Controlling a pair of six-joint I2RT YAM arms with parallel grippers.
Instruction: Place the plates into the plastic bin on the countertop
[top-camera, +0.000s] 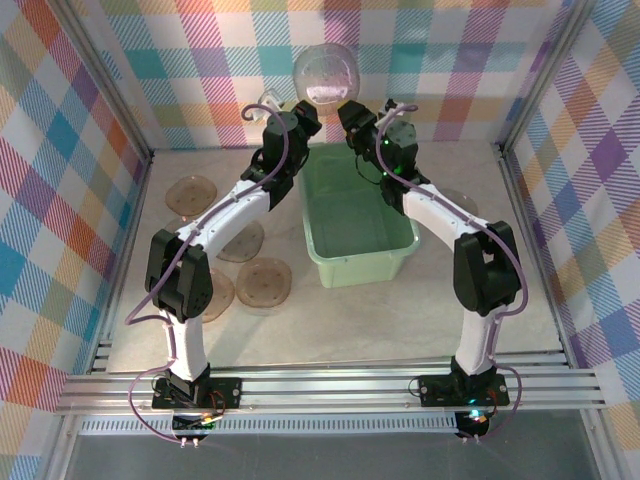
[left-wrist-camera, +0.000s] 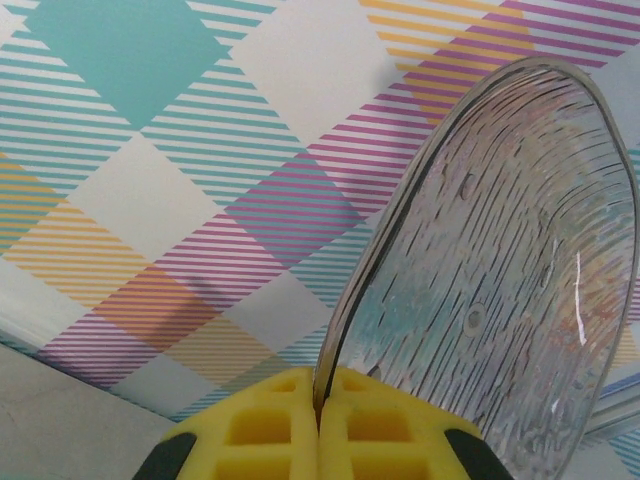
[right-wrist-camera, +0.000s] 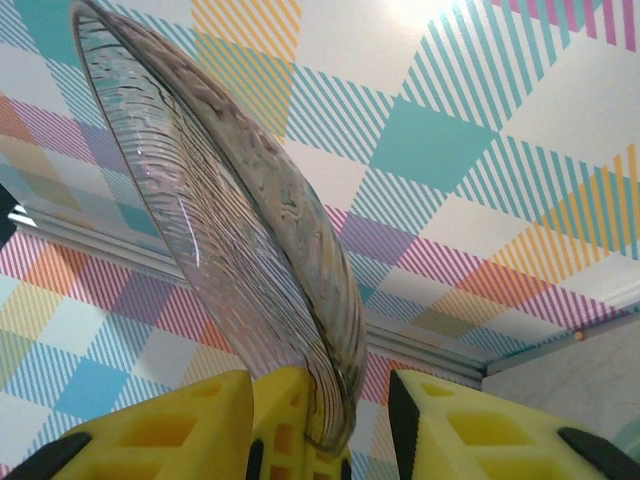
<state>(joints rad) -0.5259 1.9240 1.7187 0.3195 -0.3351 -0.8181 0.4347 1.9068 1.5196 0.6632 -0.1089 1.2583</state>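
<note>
Pale tabletop (top-camera: 330, 330) carries the green bin (top-camera: 365, 268) at centre, with loose plates (top-camera: 264, 282) lying to its left. High over the bin's far end, one plate (top-camera: 327, 75) stands on edge before the plaid wall (top-camera: 200, 70). Left claw (left-wrist-camera: 320, 395) is clamped tight on its lower rim, while right claw (right-wrist-camera: 320, 400) gapes around that rim, gaps showing either side.

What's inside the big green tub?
I see just the bare floor of the mint-green rectangular plastic tub. The white left arm and right arm cover its far corners, so anything there is hidden.
</note>
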